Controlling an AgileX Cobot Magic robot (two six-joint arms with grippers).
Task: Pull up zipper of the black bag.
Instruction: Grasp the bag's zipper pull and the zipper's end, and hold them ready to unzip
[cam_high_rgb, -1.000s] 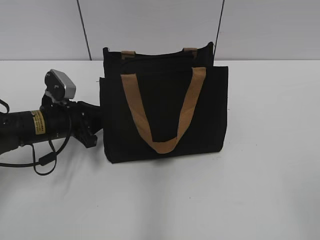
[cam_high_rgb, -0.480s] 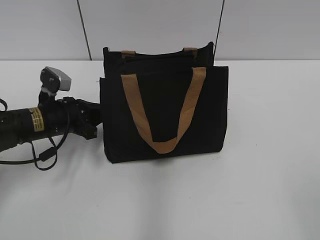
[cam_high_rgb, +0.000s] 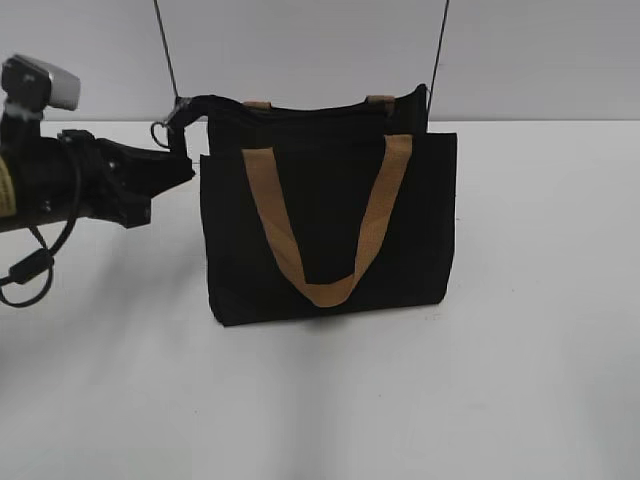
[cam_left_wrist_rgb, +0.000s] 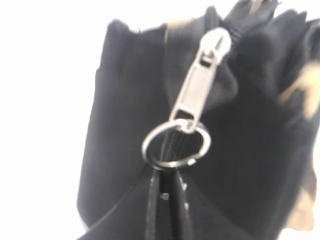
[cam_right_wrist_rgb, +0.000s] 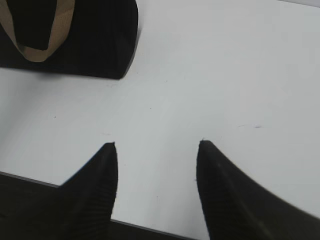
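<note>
Left end effector (cam_high_rgb: 185, 170) pinches one zipper (cam_left_wrist_rgb: 176, 145); one black bag (cam_high_rgb: 330, 230).

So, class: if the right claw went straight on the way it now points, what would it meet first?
Probably the bare white table. The right claw is open and angled down at it, with nothing between the fingertips. The black bag sits off to the upper left, seemingly outside that line, though depth is unclear.

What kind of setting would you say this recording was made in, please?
Most likely a robotics lab or test bench: a bare white table, a plain grey panelled wall, and one black bag staged alone, with the left gripper at its upper left corner.
</note>
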